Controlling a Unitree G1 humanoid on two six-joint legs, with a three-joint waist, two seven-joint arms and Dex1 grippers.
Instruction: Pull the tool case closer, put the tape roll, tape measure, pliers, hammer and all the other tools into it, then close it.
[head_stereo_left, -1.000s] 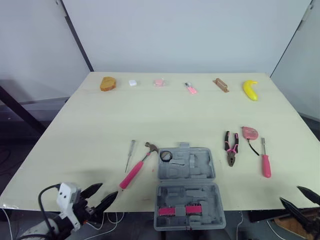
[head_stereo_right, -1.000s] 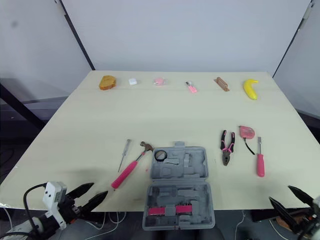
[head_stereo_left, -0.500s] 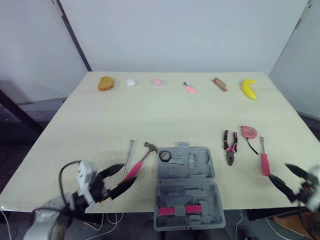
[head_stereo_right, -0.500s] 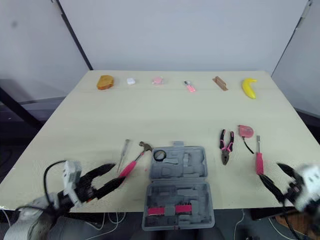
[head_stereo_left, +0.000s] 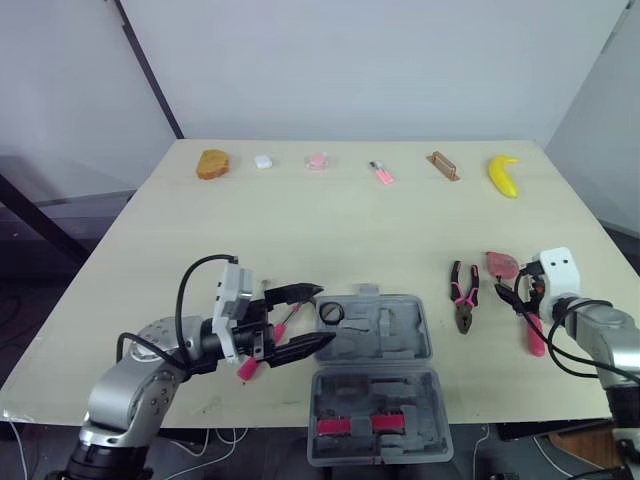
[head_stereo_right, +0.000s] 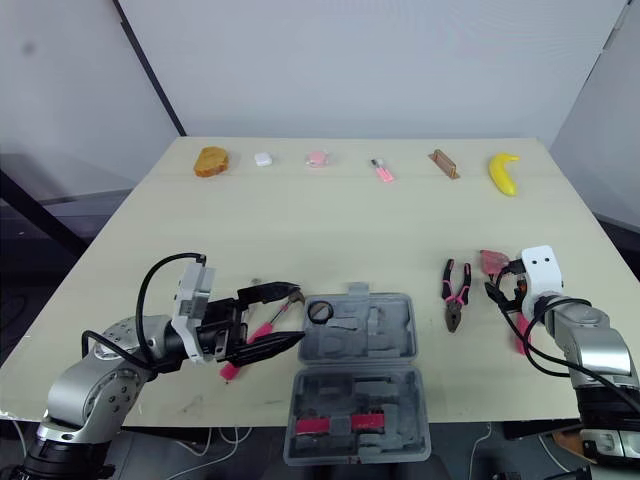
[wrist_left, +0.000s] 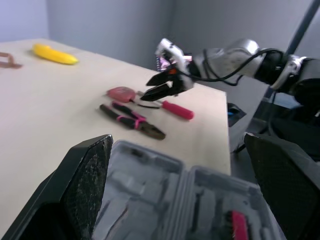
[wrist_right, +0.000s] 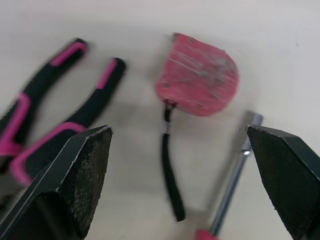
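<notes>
Left eye view: the grey tool case (head_stereo_left: 372, 375) lies open at the near edge of the table (head_stereo_left: 330, 230), with a black tape roll (head_stereo_left: 332, 312) on the left corner of its far half. The left hand (head_stereo_left: 322, 314) hovers just left of the case, fingers spread wide and empty, over the pink-handled hammer (head_stereo_left: 246, 368). The right hand (wrist_left: 149, 91), fingers wide apart, sits low by the pink tape measure (wrist_right: 197, 75). Pliers (head_stereo_left: 463, 296) and a pink screwdriver (head_stereo_left: 533, 335) lie beside it, right of the case.
</notes>
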